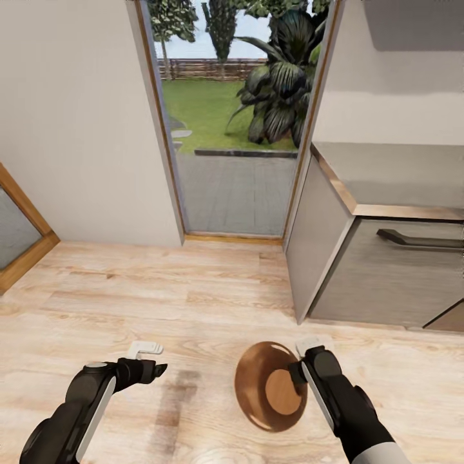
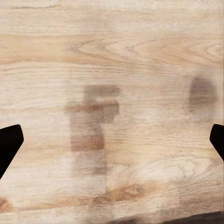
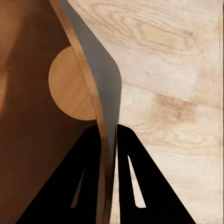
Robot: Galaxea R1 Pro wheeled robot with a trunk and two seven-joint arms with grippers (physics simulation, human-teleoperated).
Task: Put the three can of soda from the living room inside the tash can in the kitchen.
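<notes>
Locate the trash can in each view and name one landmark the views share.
Head view: trash can at lower centre, its rim pinched by the right gripper.
Left wrist view: not in it.
Right wrist view: trash can wall runs between the fingers.
Shared landmark: the wood floor.

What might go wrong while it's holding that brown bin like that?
The right gripper pinches only the thin rim of the bin, so the bin could slip or swing loose. The bin looks tilted over the floor, so anything dropped in might roll out. The cabinet is close on the right and could be bumped.
</notes>
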